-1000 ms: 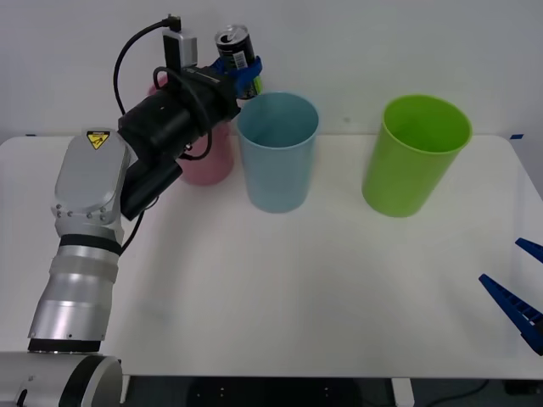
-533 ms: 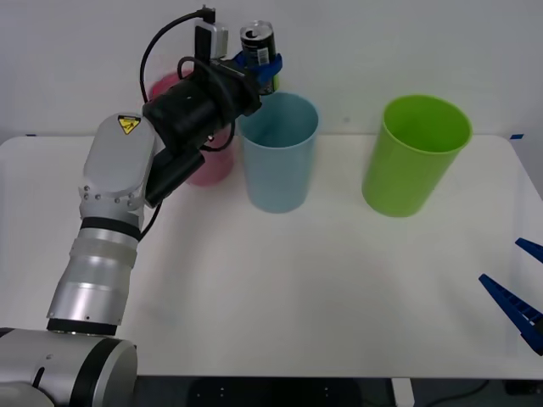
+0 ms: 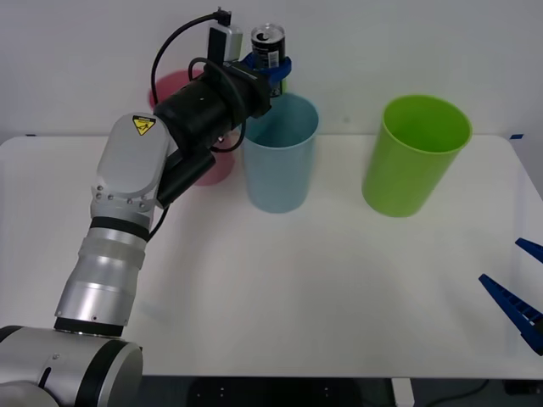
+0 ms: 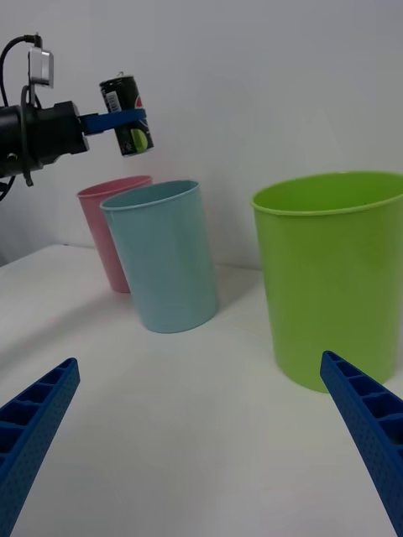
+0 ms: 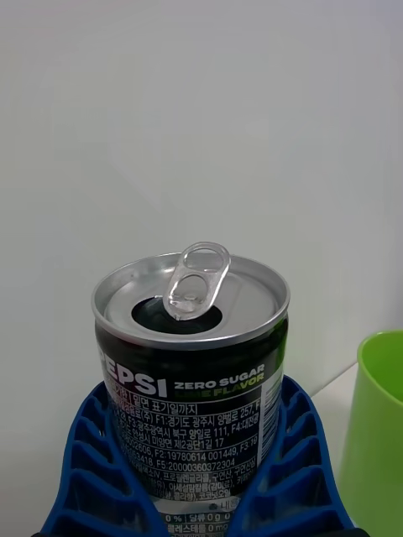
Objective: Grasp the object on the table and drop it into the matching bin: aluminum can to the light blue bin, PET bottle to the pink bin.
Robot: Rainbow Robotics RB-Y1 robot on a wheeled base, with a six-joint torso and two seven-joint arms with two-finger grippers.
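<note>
A small dark aluminum can (image 3: 269, 47) with a silver pull-tab top hangs in the air, my left gripper (image 3: 273, 66) shut on it. It is held above the back left rim of the light blue bin (image 3: 278, 153). The right wrist view shows the can (image 4: 128, 116) up over that bin (image 4: 164, 256), with the pink bin (image 4: 107, 226) behind it. Close up, the can (image 5: 193, 369) sits upright between the blue fingers (image 5: 294, 453). The pink bin (image 3: 204, 157) stands on the white table (image 3: 280, 297), partly hidden by my left arm. My right gripper (image 3: 519, 292) rests open at the table's right edge.
A lime green bin (image 3: 413, 154) stands to the right of the light blue one, also seen large in the right wrist view as the green bin (image 4: 336, 273). A pale wall rises behind the bins. The front half of the table is bare.
My left arm has carried the can to the right, from over the pink bin's side to above the light blue bin's rim. The right arm stayed still.
</note>
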